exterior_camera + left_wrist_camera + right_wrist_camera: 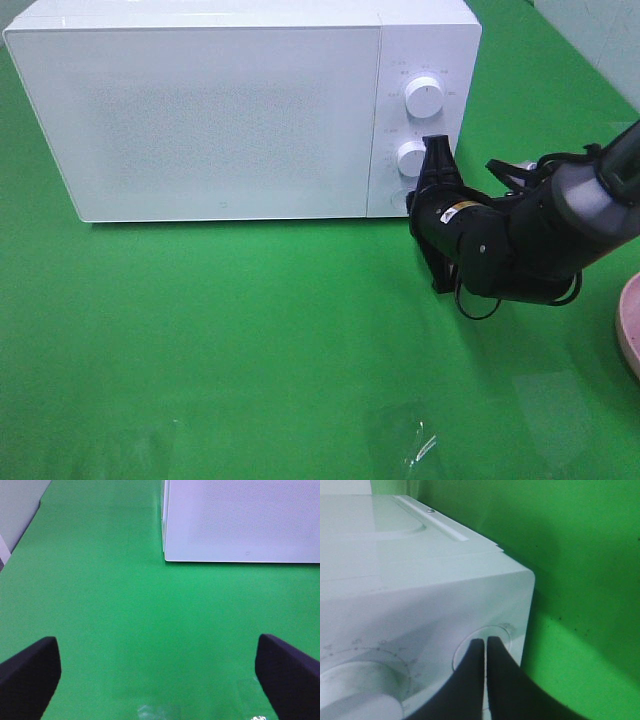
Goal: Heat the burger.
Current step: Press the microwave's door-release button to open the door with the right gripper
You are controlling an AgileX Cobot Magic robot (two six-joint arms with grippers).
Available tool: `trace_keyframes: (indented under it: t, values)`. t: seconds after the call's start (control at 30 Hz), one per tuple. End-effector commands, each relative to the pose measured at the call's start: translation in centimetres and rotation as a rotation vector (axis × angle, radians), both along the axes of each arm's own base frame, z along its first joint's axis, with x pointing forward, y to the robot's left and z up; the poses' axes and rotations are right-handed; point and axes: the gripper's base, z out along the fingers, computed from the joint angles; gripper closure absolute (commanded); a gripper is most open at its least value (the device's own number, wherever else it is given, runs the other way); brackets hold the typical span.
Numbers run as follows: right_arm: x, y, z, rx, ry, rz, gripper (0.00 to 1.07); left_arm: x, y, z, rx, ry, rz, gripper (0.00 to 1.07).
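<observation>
The burger is out of view. A white microwave (220,110) stands at the back of the green cloth with its door shut. My right gripper (414,202) is shut, with nothing between its fingers. In the right wrist view its tips (484,641) rest against the round button (505,630) at the bottom corner of the control panel, just below the lower knob (412,157). My left gripper (160,665) is open and empty, held high over bare cloth in front of the microwave's left corner (167,557). It does not show in the exterior high view.
A pink plate (630,320) pokes in at the right edge of the table. A scrap of clear plastic (420,445) lies on the cloth near the front. The upper knob (424,97) sits above the lower one.
</observation>
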Motion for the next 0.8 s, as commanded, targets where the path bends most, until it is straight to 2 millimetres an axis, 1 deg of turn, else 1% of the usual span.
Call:
trace_keyframes:
  t: [0.03, 0.17, 0.5, 0.63, 0.8]
  values:
    - [0.4, 0.1, 0.0, -0.001, -0.014, 0.008, 1.07, -0.3, 0.0, 0.0, 0.001, -0.017, 0.005, 0.09]
    - [0.9, 0.5, 0.3, 0.013, -0.035, 0.022, 1.07, -0.3, 0.0, 0.0, 0.001, -0.017, 0.005, 0.09]
    - [1.1, 0.2, 0.7, 0.015, -0.079, -0.021, 1.07, -0.3, 0.0, 0.0, 0.001, -0.017, 0.005, 0.09]
    - [1.3, 0.0, 1.4, 0.012, -0.165, -0.034, 1.07, -0.3, 0.0, 0.0, 0.001, -0.017, 0.005, 0.09]
    - [1.8, 0.3, 1.9, 0.024, -0.188, -0.035, 1.07, -0.3, 0.0, 0.0, 0.001, -0.017, 0.005, 0.09]
